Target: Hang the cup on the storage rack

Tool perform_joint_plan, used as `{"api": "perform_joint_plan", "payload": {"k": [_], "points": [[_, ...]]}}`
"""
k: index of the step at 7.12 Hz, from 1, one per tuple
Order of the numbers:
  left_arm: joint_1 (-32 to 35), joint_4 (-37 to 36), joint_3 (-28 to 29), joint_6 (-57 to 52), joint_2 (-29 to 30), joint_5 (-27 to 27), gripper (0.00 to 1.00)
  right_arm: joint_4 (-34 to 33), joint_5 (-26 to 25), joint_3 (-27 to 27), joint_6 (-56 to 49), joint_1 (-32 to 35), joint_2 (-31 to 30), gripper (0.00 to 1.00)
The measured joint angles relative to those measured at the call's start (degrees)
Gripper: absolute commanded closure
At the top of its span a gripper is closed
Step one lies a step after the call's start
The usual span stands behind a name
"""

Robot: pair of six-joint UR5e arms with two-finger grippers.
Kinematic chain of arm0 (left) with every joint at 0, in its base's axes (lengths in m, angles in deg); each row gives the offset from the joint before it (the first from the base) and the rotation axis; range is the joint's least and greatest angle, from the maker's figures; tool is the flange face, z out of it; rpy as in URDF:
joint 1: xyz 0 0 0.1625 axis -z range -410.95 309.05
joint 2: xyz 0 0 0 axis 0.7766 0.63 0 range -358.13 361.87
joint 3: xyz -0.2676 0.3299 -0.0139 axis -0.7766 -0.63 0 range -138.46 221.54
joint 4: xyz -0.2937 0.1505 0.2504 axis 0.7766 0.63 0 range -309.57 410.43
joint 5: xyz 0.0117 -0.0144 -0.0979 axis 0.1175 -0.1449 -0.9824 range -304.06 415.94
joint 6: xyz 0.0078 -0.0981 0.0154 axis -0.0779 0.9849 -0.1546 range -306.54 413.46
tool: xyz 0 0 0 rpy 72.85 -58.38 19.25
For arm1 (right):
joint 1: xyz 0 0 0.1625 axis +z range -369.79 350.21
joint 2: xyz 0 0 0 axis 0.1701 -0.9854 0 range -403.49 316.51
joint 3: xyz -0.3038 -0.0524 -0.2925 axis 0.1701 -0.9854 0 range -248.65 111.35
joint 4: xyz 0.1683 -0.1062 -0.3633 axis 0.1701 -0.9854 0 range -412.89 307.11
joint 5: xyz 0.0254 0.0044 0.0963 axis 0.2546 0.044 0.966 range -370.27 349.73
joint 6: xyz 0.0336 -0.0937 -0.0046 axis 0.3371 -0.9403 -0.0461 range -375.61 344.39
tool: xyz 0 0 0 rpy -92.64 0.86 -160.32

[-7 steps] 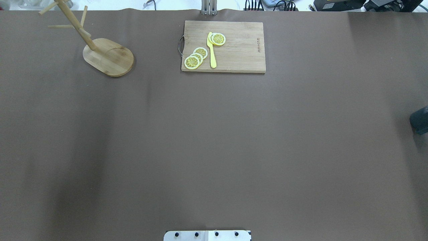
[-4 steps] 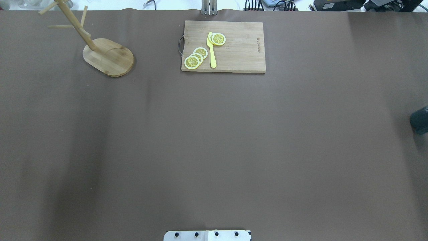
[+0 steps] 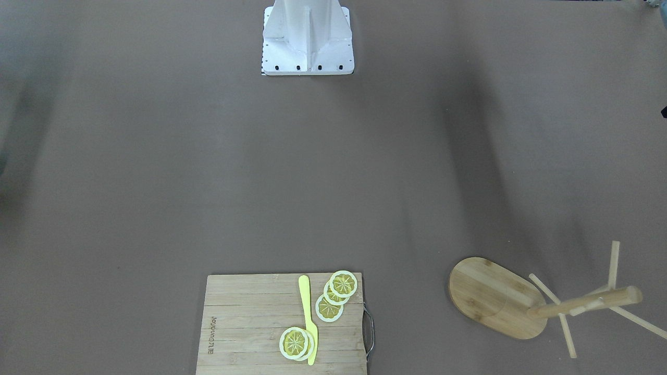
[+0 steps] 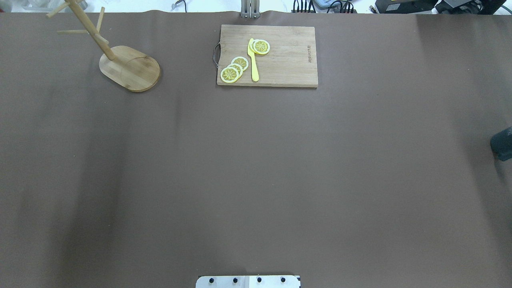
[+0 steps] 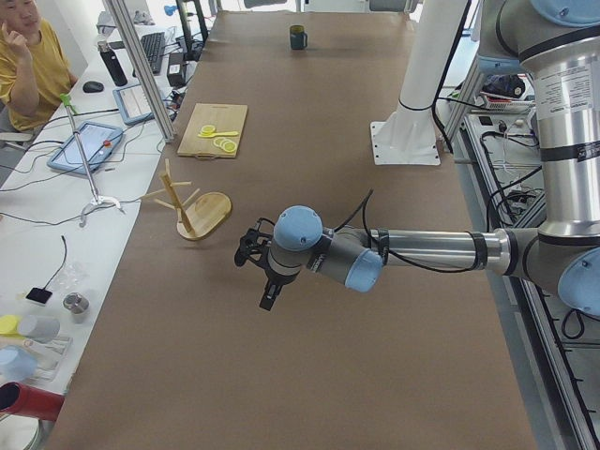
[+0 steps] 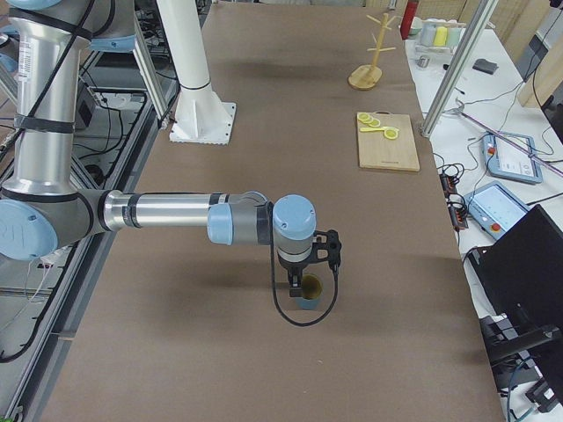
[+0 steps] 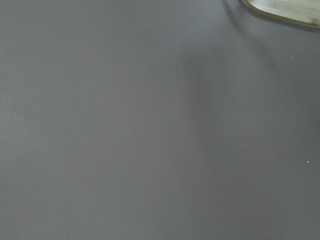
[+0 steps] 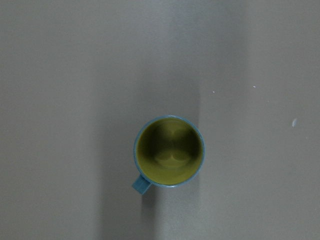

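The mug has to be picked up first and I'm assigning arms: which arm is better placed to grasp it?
Right. The right gripper hangs directly above the upright mug, its wrist camera looking straight into it. The left gripper is at the table's other end, near the mug tree, far from the mug.

A wide table [image 4: 256,180] under a matte brown covering fills the scene, lit evenly from above so that only soft, blurred shadows lie across it. Along one long side runs a white bench [image 5: 94,253] strewn with cables, a tablet [image 5: 86,147] and a keyboard [image 5: 153,52], with slanting aluminium posts [image 5: 139,66] rising beside it. A person [image 5: 30,80] in a yellow shirt sits at that bench, and a black screen [image 6: 528,264] stands towards the same end.
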Motion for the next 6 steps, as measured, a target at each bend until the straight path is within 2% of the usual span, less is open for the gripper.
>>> {"api": "perform_joint_plan", "payload": {"k": [2, 3, 4, 6], "points": [[0.0, 0.2, 0.2, 0.0, 0.0, 0.0, 0.02, 2.8, -4.7, -5.5, -8.2, -3.7, 4.7, 0.03], [0.0, 0.3, 0.4, 0.0, 0.1, 0.0, 0.02, 4.6, -5.4, -9.4, -12.4, -4.7, 6.6, 0.11], [0.0, 0.3, 0.5, 0.0, 0.2, 0.0, 0.02, 6.8, -5.7, -13.7, -15.8, -5.4, 8.4, 0.15], [0.0, 0.3, 0.5, 0.1, 0.5, 0.0, 0.02, 8.6, -5.8, -18.3, -18.0, -7.3, 10.5, 0.17]]}}
